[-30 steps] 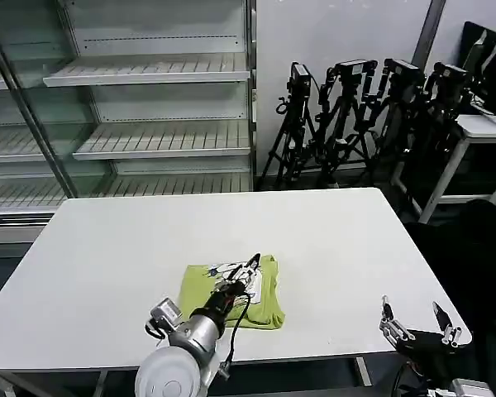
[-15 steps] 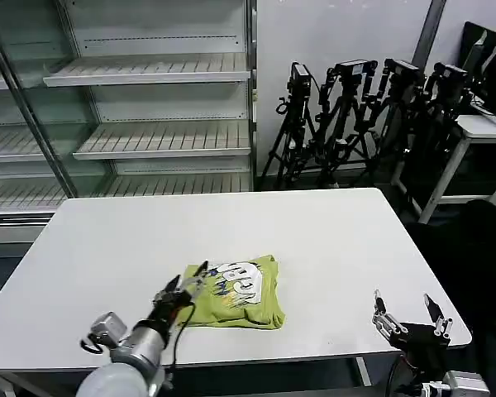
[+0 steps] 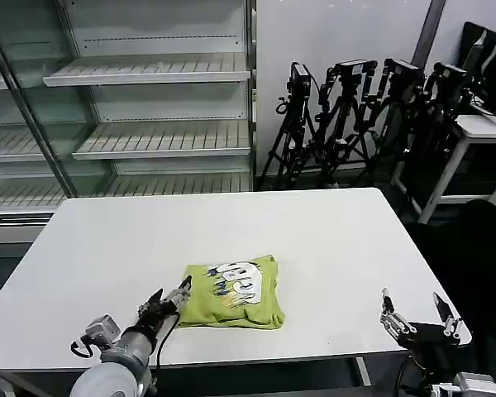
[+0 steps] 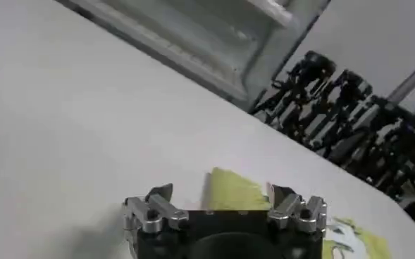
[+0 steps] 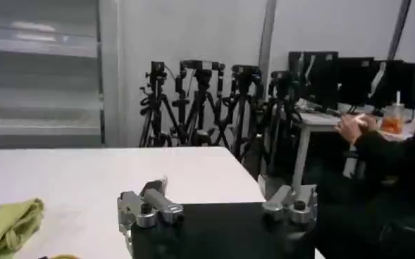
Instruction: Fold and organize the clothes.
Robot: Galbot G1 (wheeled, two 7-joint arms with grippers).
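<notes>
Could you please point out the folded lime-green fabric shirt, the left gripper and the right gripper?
Folded lime-green fabric shirt (image 3: 236,285): head view, middle of its top face.
Left gripper (image 3: 169,298): head view, between its open fingertips.
Right gripper (image 3: 415,311): head view, between its open fingertips.

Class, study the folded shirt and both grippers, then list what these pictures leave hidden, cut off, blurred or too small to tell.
- Shirt: in the head view the folding hides its collar, sleeves and underside.
- Shirt print: too small to read in the head view; the left wrist view's edge cuts it off.
- Shirt in the right wrist view: one corner at the picture's edge.
- Left gripper: blurred, open, at the shirt's edge; contact unclear.
- Right gripper: open at the table corner; its arm is cut off below.
</notes>
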